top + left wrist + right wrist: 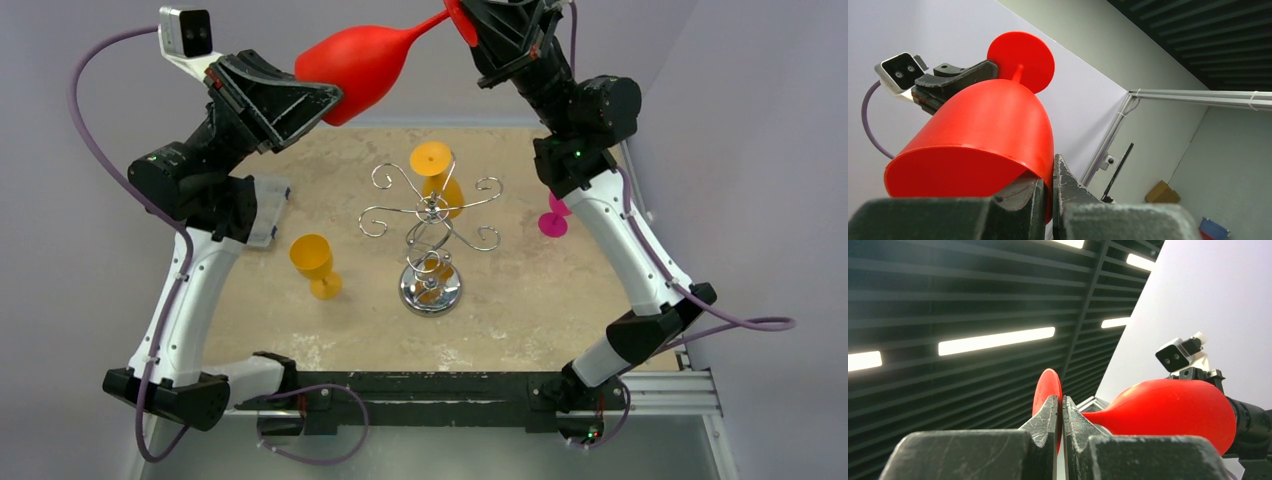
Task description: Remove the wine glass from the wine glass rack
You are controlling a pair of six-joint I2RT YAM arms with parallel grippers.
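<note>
The red wine glass (355, 62) is already clear of the wine glass rack (432, 215). It lies roughly sideways high in the upper middle of the top view, spanning the two arms, while the chrome rack stands on the table (560, 300) at the centre of the frame, well below it. The left gripper (325, 100) is closed on the bowl's rim and the right gripper (470, 25) on the foot, so the step in hand looks like a transfer or shared carry after the lift-off. The next move probably calls for one gripper to let go while the other brings the glass down upright onto a bare patch of table, away from the rack's scroll arms. Only the top view shows that layout: an orange glass (440, 180) at the rack, apparently hung foot-up, a second orange glass (315, 262) on the table to the rack's left, and a pink glass (552, 220) beside the right arm. The left wrist view instead shows the grip itself, its fingers (1070, 192) nearly shut with the bowl wall of the glass (993, 125) pinched between them. The right wrist view shows its fingers (1045, 420) almost together on the thin foot disc (1047, 385).
</note>
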